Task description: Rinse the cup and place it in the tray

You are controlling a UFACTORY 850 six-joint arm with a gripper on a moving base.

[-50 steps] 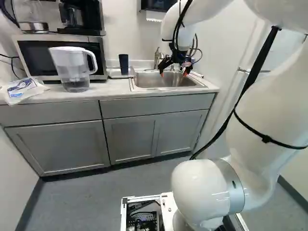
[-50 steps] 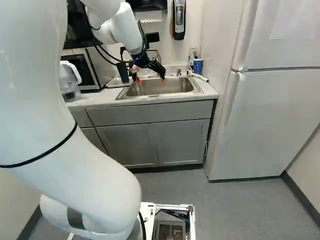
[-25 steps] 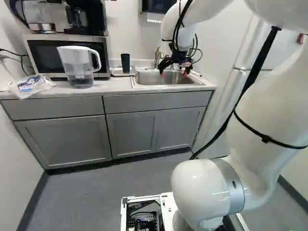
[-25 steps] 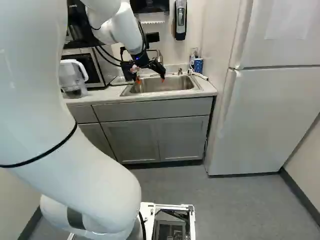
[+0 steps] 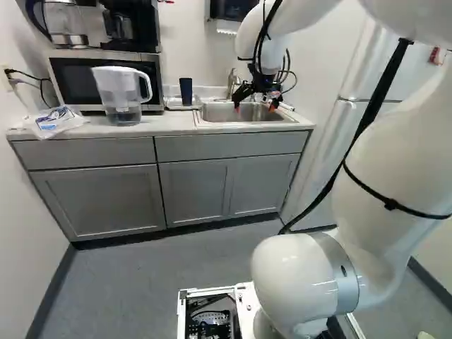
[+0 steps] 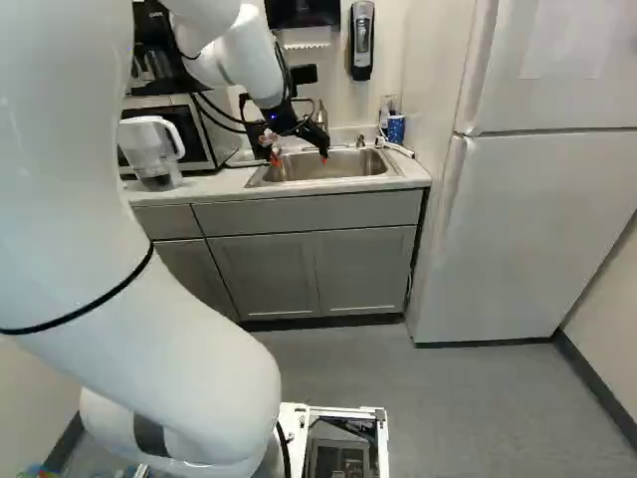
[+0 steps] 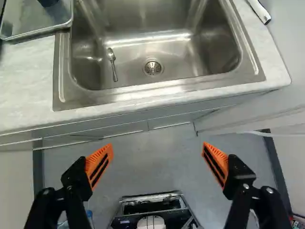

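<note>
Cup point(image 5: 186, 90) on tray point(image 7: 33, 21) (spoon point(image 7: 111, 55) in sink point(image 7: 181, 59) beside)

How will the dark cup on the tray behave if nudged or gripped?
Probably tippy if pushed high: the dark cup stands taller than wide. A low nudge would likely slide it, as the tray looks like smooth metal. Wall stiffness I can't tell; I'd squeeze gently.

Pitcher point(image 5: 120, 90) by microwave point(image 5: 76, 76), coffee maker point(image 5: 126, 28) atop it; plastic bag point(image 5: 55, 123) on counter point(image 5: 168, 123).
</note>
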